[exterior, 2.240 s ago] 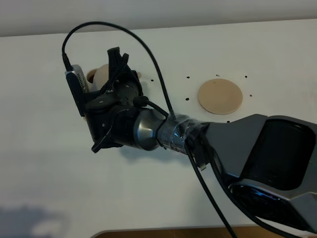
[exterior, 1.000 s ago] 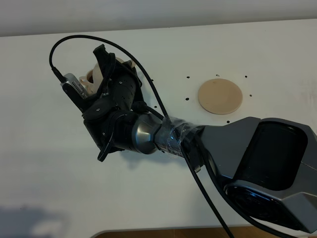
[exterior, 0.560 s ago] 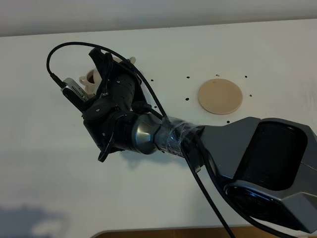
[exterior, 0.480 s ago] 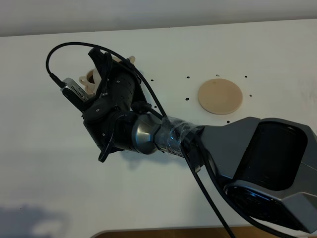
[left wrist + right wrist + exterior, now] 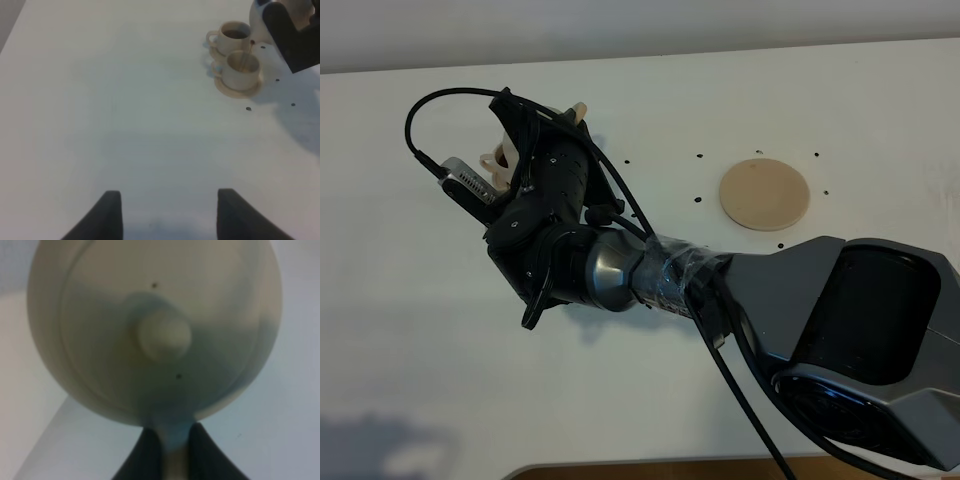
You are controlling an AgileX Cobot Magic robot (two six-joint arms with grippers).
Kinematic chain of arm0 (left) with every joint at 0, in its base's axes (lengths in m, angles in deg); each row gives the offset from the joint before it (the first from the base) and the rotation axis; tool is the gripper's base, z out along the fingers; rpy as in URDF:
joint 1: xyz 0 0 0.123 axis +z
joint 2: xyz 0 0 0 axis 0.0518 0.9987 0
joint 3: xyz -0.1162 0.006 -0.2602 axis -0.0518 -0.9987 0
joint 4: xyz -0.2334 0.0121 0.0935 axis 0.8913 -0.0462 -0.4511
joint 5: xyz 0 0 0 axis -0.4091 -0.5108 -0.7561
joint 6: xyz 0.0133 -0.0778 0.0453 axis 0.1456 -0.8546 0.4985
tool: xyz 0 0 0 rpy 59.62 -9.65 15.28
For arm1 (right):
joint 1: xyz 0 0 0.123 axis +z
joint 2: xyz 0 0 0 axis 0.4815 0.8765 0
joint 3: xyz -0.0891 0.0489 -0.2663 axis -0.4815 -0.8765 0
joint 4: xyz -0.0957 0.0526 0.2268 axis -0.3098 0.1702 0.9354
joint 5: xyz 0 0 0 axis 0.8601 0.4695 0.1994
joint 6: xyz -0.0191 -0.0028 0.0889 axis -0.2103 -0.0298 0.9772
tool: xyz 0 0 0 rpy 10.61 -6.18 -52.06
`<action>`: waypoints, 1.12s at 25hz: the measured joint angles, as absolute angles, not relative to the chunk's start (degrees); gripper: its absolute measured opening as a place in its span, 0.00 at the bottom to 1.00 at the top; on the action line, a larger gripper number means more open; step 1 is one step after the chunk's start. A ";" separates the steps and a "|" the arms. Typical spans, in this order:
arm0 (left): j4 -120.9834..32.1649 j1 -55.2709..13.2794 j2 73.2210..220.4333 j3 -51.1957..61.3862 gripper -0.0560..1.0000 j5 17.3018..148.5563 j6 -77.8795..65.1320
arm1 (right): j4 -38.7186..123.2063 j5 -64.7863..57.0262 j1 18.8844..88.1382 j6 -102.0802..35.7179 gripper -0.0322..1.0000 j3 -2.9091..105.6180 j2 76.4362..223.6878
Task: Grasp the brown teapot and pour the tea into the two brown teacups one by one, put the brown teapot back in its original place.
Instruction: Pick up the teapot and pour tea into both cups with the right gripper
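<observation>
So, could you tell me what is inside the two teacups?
The teacup beside the teapot holds dark liquid. A thin stream seems to fall into the other teacup; its level is not visible.

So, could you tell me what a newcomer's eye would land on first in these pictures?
The big dark right arm stretches across the white table from the lower right, its fingers clamped on the handle of a tilted teapot at the far left. Below it, a thin stream of tea falls into one cup, beside a second cup holding dark tea. A bare round saucer lies alone to the right.
</observation>
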State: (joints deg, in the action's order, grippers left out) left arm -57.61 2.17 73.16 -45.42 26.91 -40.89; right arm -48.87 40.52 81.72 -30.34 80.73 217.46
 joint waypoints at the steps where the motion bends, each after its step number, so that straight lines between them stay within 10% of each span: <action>1: -57.61 2.17 73.16 -45.42 0.49 26.91 -40.89 | -48.87 40.52 81.72 -30.71 0.15 80.73 217.46; 28: -57.61 2.17 73.16 -45.42 0.49 26.91 -40.89 | -57.73 40.22 82.14 -35.97 0.15 80.73 217.46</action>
